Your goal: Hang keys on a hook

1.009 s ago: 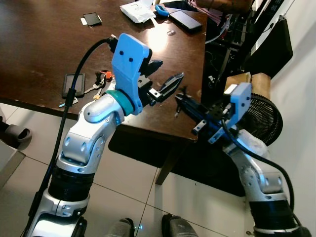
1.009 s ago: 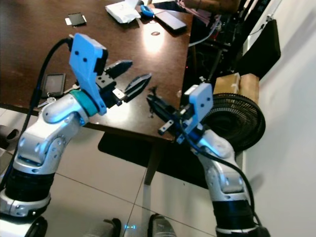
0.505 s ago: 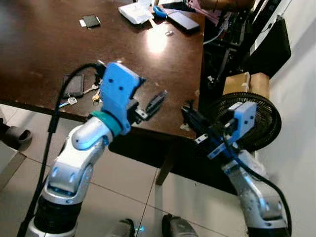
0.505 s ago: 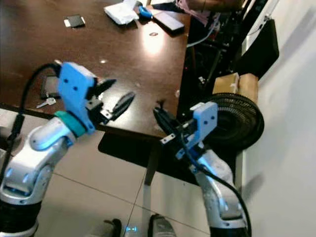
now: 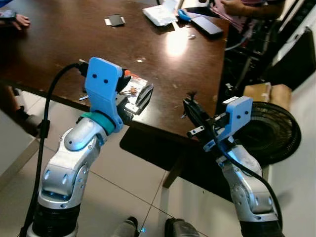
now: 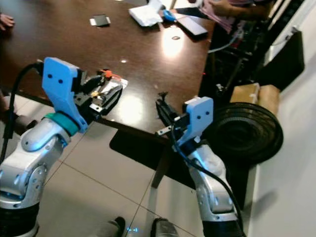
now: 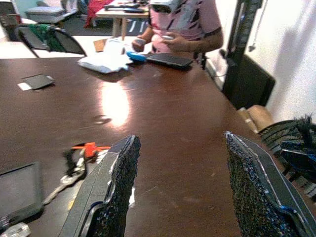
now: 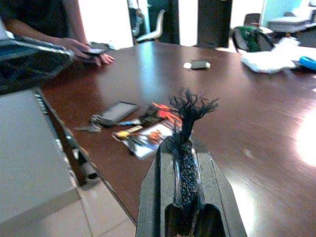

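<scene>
No readable labels. Left gripper (image 7: 180, 190) spread wide over table (image 5: 59, 44) edge; keys (image 7: 74, 165) at its 9 o'clock, beside phone (image 7: 17, 190). Right gripper (image 8: 185, 148) pressed together on frayed black cord (image 8: 190, 106).

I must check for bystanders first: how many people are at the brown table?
2. One person in a pink top sits at the far end of the table; another person's hand is over the table, on the robot's left. Others may be hidden.
</scene>
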### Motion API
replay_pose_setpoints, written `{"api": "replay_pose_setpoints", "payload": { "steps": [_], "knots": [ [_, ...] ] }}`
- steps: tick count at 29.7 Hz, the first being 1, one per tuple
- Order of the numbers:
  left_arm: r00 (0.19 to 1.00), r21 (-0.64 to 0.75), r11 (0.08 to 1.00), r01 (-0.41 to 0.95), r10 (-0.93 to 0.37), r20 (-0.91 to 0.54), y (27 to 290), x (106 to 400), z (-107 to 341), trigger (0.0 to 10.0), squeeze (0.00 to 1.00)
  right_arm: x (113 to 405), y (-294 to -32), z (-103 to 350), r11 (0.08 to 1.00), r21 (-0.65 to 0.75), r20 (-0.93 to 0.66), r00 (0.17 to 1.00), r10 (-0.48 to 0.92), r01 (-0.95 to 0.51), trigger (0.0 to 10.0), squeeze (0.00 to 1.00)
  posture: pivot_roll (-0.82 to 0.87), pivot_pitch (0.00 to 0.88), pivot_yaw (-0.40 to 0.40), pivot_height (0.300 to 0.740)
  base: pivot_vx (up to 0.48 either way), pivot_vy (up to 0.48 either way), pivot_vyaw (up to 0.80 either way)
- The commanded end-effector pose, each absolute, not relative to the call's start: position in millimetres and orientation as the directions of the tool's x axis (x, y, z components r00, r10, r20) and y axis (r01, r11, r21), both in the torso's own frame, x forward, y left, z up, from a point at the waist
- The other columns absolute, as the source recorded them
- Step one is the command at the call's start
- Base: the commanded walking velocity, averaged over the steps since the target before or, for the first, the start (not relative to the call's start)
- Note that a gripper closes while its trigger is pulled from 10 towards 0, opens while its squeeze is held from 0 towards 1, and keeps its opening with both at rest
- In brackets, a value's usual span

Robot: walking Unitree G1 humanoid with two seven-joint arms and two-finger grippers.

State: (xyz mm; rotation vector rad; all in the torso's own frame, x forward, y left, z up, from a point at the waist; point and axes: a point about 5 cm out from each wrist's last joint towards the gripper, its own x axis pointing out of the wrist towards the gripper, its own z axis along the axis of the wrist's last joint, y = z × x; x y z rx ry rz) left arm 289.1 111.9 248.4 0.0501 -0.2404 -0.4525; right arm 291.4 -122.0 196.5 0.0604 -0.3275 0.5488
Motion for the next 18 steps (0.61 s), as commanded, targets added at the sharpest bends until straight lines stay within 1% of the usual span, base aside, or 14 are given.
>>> {"api": "replay_pose_setpoints", "payload": {
  "steps": [1, 6, 7, 8, 11, 18],
  "knots": [
    [0.873, 0.113, 0.897, 0.427, -0.442, 0.206, 110.9, 286.6, 245.2, 10.0, 0.00, 292.4, -115.5, 199.0, 0.844, -0.037, 0.329, 0.791, 0.516, -0.535, 10.0, 0.00, 0.01, 0.084, 0.034, 0.740, 0.000, 0.000, 0.71],
    [0.878, 0.143, 0.901, 0.410, -0.432, 0.207, 114.6, 287.6, 248.4, 10.0, 0.00, 297.8, -112.4, 203.7, 0.842, -0.045, 0.347, 0.782, 0.518, -0.538, 10.0, 0.00, 0.02, 0.077, 0.028, 0.740, 0.000, 0.000, 0.71],
    [0.874, 0.177, 0.900, 0.399, -0.432, 0.223, 116.3, 287.6, 250.4, 10.0, 0.00, 298.8, -112.9, 203.9, 0.843, -0.048, 0.349, 0.782, 0.516, -0.535, 10.0, 0.00, 0.02, 0.078, 0.027, 0.740, 0.000, 0.000, 0.72],
    [0.874, 0.177, 0.900, 0.399, -0.432, 0.223, 116.3, 287.6, 250.4, 10.0, 0.00, 298.8, -112.9, 203.9, 0.843, -0.048, 0.349, 0.782, 0.516, -0.535, 10.0, 0.00, 0.02, 0.078, 0.027, 0.740, 0.000, 0.000, 0.72],
    [0.873, 0.269, 0.891, 0.367, -0.430, 0.232, 118.7, 288.0, 250.8, 10.0, 0.00, 300.5, -113.5, 203.3, 0.849, -0.052, 0.350, 0.787, 0.509, -0.526, 10.0, 0.00, 0.02, 0.078, 0.030, 0.740, 0.000, 0.000, 0.72],
    [0.875, 0.290, 0.893, 0.344, -0.417, 0.247, 120.0, 288.6, 254.2, 10.0, 0.00, 300.9, -113.3, 203.0, 0.854, -0.049, 0.351, 0.792, 0.500, -0.518, 10.0, 0.00, 0.02, 0.085, 0.036, 0.740, 0.000, 0.000, 0.72]
  ]
}}
